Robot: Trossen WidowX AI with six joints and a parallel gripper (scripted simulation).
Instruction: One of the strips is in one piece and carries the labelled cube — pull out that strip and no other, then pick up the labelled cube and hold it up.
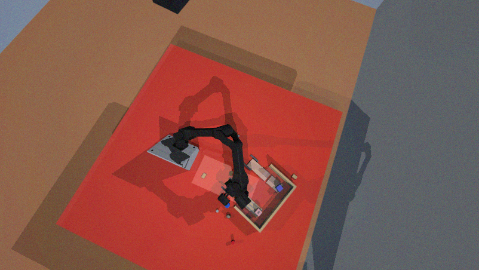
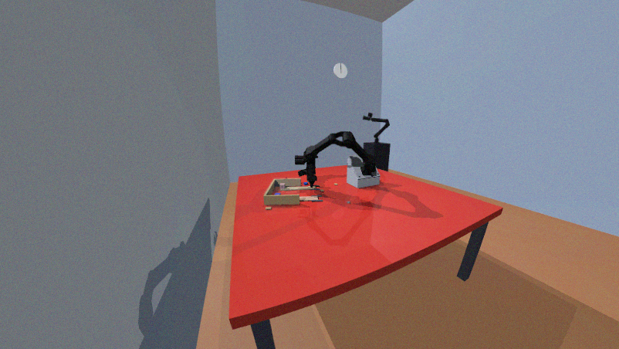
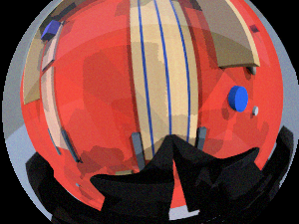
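A cream strip with blue lines (image 1: 252, 205) (image 2: 298, 188) (image 3: 156, 74) sticks out of the open side of the walled frame (image 1: 278, 210) (image 2: 282, 199) (image 3: 231, 41). The labelled pink cube (image 1: 257, 211) (image 2: 282, 185) sits at its inner end; the wrist view does not show it. A paler strip (image 1: 258, 168) (image 2: 308, 198) (image 3: 50, 94) has a visible gap along its length, with a blue cube (image 1: 279, 187) (image 2: 277, 194) (image 3: 51, 30) at its inner end. My gripper (image 2: 311, 186) (image 3: 169, 138) is shut and empty, pointing down at the striped strip's outer end, between its grey side tabs. Contact cannot be told.
A blue disc (image 1: 227, 205) (image 2: 305, 184) (image 3: 238, 99) lies beside the striped strip, outside the frame. Small grey pieces (image 1: 228, 215) (image 3: 255, 111) are near it. A small red piece (image 1: 232, 241) lies farther off. Tan blocks (image 1: 203, 175) (image 2: 268, 208) lie around the frame.
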